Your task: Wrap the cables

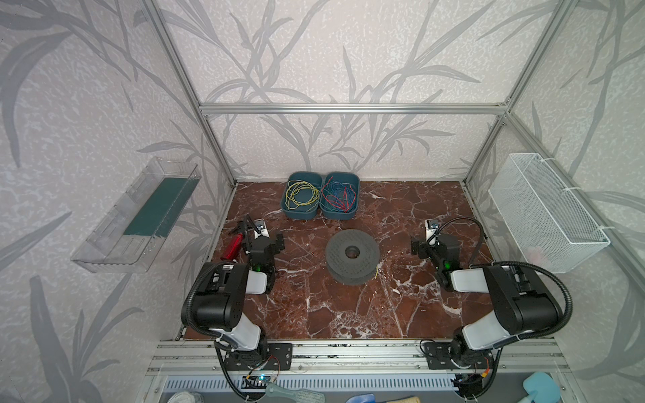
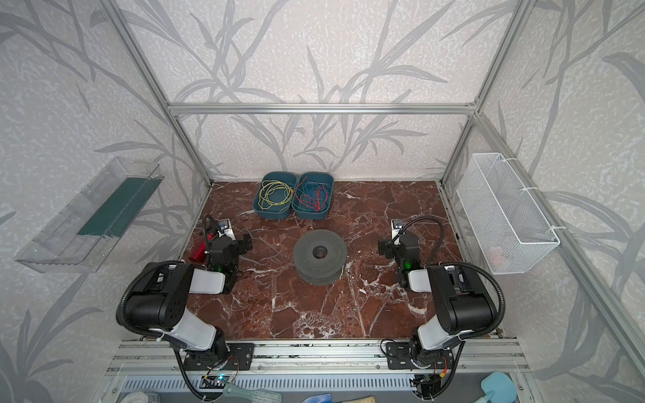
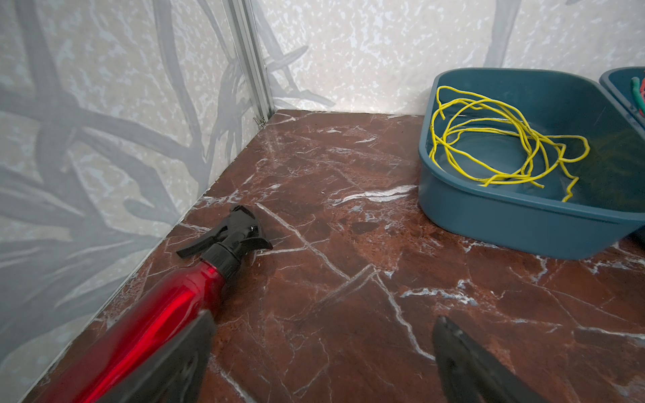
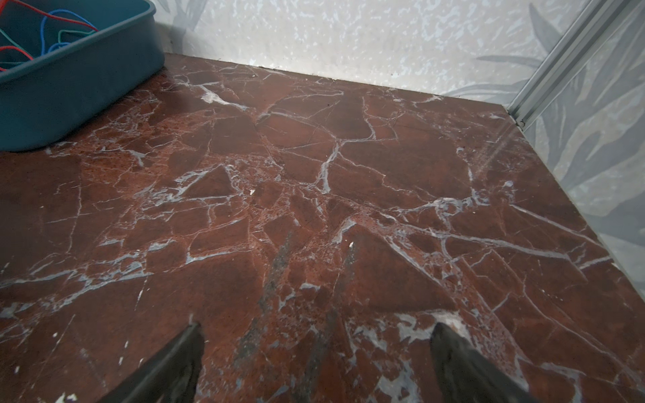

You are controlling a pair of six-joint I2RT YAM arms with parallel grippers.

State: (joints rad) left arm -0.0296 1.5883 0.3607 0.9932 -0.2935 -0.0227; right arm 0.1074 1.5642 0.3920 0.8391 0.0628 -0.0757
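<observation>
The left tool [image 3: 323,317] has its jaws spread wide apart and holds nothing, poised over the bare marbled surface [image 3: 349,244]. A red spray bottle [image 3: 157,310] lies near one of its fingers. The right tool [image 4: 316,326] is likewise spread wide and empty above the surface, touching nothing. The yellow cables [image 3: 488,146] lie in a loose tangle inside a blue bin [image 3: 506,223] by the back wall, well apart from both tools. A grey spool [image 1: 352,256] sits between the arms, with a short yellow end [image 1: 376,274] showing at its side.
</observation>
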